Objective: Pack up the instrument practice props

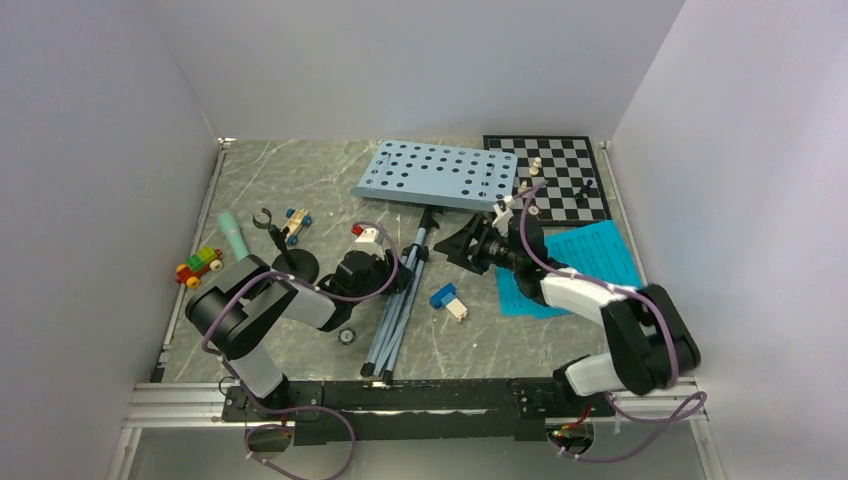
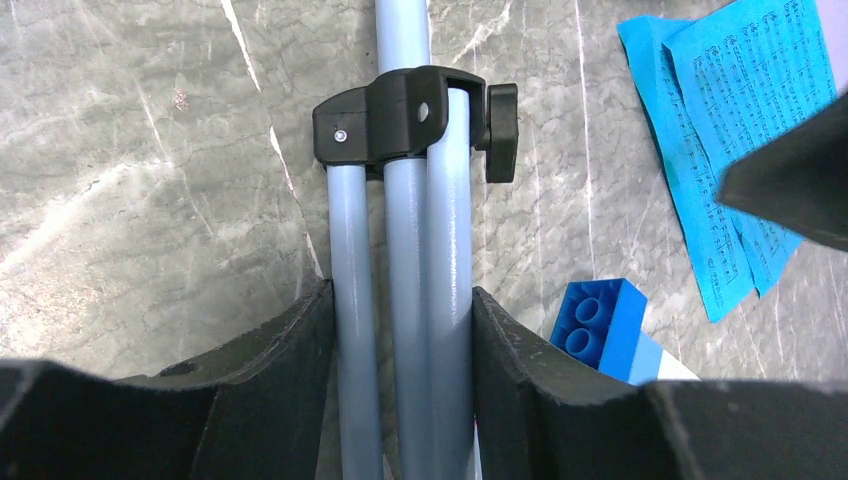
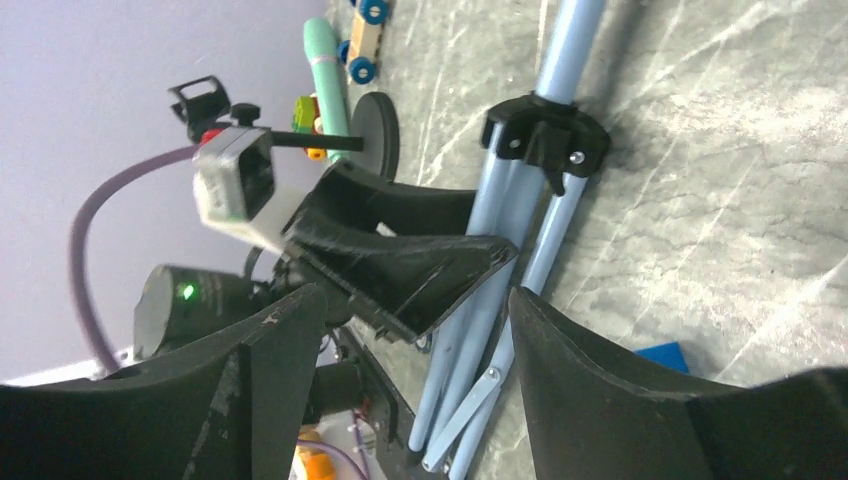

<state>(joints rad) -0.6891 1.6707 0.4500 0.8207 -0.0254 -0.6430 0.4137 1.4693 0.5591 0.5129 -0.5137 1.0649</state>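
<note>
a: closest to the lens, the left end effector has its black fingers pressed against the outer tubes of a bundle of three folded legs. it is clenched on them.

b: whose legs?

a: they belong to the pale-blue tripod music stand with the perforated metal desk. it lies on its side on the grey marbled tabletop, with the desk toward the far wall and the leg tips toward the near edge. a black plastic collar with a knob binds the tubes just beyond the fingers.

b: and the other arm?

a: the right end effector is released, its jaws spread wide. it hovers just right of the stand's shaft, faces the left one and holds nothing.

b: where are the rest of the props?

a: two cyan paper sheet-music pages lie flat and overlapping on the right. they are just in front of the black-and-white chessboard and partly under the right arm. the mint-green toy microphone lies at the far left. near it the small black round-based mic stand stands on its base.

b: anything else?

a: a blue-and-white plastic block sits between the legs and the pages. a wooden toy car with blue wheels is beside the mic stand, and a multicoloured toy car is by the left wall.
</note>
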